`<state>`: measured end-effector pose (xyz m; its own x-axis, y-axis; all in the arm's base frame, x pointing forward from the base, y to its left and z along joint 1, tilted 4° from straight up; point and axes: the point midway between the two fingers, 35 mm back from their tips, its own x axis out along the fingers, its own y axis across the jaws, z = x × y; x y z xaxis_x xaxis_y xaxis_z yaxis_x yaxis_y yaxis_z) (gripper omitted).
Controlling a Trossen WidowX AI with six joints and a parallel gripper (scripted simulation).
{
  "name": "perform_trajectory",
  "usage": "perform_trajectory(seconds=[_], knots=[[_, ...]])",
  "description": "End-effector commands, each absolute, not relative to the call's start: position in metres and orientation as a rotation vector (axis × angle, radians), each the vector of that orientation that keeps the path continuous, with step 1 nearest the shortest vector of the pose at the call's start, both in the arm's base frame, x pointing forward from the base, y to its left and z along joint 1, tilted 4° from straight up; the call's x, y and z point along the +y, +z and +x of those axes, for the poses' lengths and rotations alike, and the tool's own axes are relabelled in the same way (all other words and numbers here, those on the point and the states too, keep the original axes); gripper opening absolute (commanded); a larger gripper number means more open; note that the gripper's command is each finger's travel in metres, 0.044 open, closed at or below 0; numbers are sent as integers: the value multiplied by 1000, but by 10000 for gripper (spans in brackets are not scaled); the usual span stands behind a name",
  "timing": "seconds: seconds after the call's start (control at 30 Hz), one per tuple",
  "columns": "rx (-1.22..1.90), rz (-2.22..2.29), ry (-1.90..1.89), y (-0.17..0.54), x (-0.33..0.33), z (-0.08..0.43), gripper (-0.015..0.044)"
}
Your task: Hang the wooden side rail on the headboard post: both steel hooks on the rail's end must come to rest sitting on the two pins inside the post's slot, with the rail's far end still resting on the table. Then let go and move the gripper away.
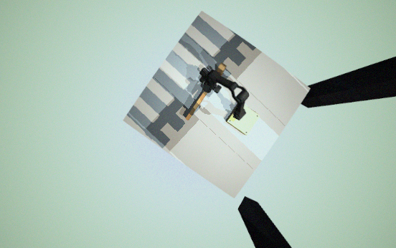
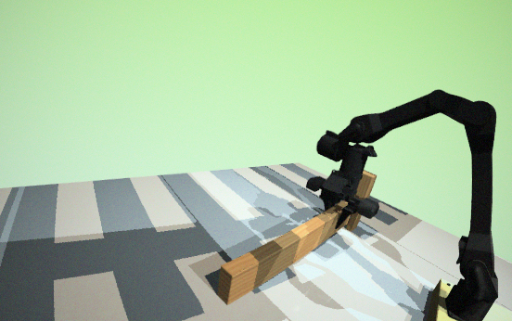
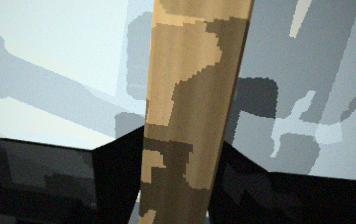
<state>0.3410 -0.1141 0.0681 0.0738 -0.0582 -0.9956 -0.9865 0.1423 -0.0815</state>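
The wooden side rail [image 1: 196,103] [image 2: 283,250] [image 3: 192,100] runs from its far end, at the lower left in the top and exterior views, toward the headboard post [image 1: 222,67] [image 2: 366,186]. The post stands upright behind the gripper. My gripper [image 1: 208,88] [image 2: 335,211] [image 3: 179,131] points down and is shut on the rail close to its post end, one finger on each side. The steel hooks, the pins and the slot are hidden behind the gripper, so I cannot tell whether the hooks sit on the pins. Whether the far end touches the table is unclear.
The arm's pale yellow base plate [image 1: 250,123] [image 2: 434,303] is on the table [image 1: 215,161] [image 2: 79,260], which shows patchy grey shadows and light bands. The arm arches from the base over to the rail. Two black bars [image 1: 353,83] [image 1: 263,223] show outside the table.
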Motion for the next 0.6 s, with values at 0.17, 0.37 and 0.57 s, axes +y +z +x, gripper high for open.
perform_trajectory(seconds=[0.17, 0.37, 0.57], knots=[[1252, -1182, 1018, 69, -116, 342, 0], [1252, -1182, 1018, 70, -116, 342, 0], [1252, -1182, 1018, 71, -117, 342, 0]])
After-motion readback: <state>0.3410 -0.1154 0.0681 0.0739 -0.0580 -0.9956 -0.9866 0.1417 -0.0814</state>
